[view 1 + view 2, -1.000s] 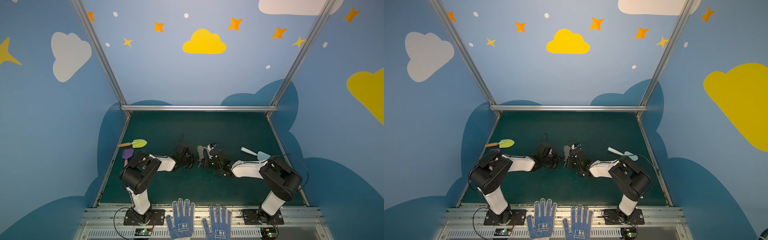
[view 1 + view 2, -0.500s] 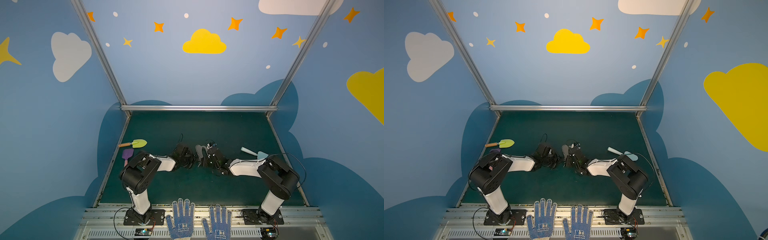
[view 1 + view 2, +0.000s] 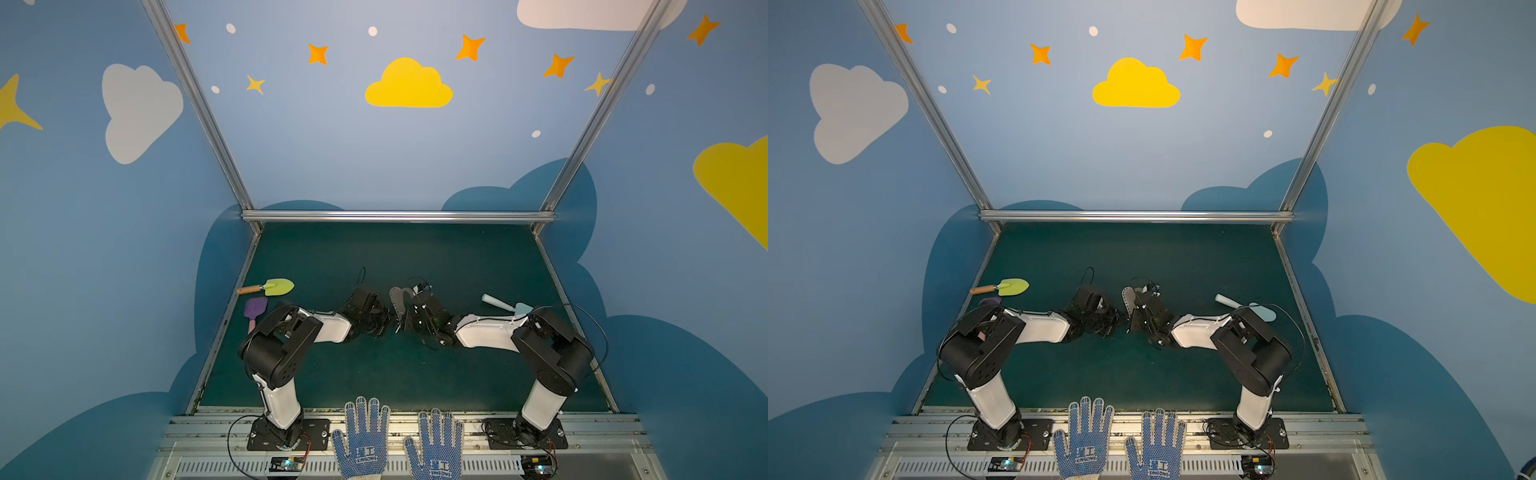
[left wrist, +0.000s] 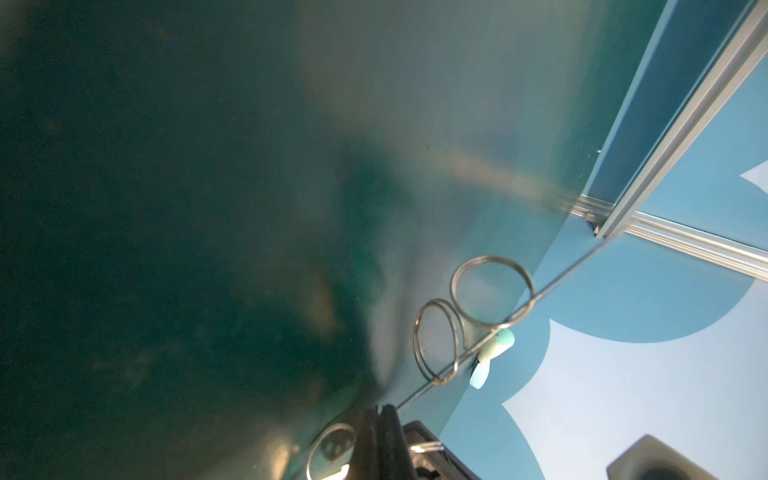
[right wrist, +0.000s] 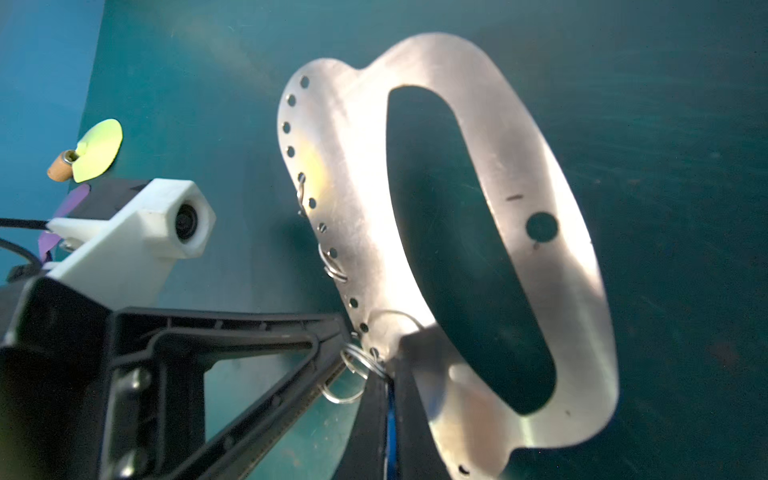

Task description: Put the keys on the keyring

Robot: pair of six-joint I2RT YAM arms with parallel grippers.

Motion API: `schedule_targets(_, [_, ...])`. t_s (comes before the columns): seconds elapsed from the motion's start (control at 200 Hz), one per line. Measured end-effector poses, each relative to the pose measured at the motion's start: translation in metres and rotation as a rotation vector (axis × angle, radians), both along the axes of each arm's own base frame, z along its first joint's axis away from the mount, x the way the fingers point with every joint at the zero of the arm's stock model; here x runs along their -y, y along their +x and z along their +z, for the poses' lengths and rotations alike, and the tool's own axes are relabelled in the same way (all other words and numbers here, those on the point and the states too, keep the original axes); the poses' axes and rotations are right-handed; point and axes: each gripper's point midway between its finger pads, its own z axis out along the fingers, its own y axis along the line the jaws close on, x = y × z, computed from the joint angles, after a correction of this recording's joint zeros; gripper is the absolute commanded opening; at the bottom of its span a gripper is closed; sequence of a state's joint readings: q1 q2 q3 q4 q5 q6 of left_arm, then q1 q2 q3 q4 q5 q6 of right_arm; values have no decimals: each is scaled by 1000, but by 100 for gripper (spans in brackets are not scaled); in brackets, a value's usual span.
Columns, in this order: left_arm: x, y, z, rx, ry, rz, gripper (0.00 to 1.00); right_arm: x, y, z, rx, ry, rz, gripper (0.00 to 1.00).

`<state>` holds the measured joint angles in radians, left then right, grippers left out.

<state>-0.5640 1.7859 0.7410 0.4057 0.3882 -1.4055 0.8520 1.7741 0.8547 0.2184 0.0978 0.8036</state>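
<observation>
Only writing I spotted was on the dotted gloves at the bottom edge: a white logo, looked like "星工", with the letters under it too tiny to read.

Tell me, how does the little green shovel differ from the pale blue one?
The green shovel has a brown wooden handle; the pale blue shovel has a whitish one. The green shovel lies near the left edge of the mat, fully in view; the pale blue shovel lies on the right side, its blade partly hidden behind the right arm. Both are toy-like shovels lying flat on the mat, and nothing holds them.
</observation>
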Motion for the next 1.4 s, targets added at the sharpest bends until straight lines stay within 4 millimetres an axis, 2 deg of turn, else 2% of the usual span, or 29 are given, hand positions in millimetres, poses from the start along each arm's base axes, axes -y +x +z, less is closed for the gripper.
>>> schedule_targets(0.816, [-10,1,4,4,-3,19,4,-9,-9,5,45,-3,155,0])
schedule_targets(1.402, [-24,-11,1,-11,28,23,4,-17,-30,2,-4,9,288,0])
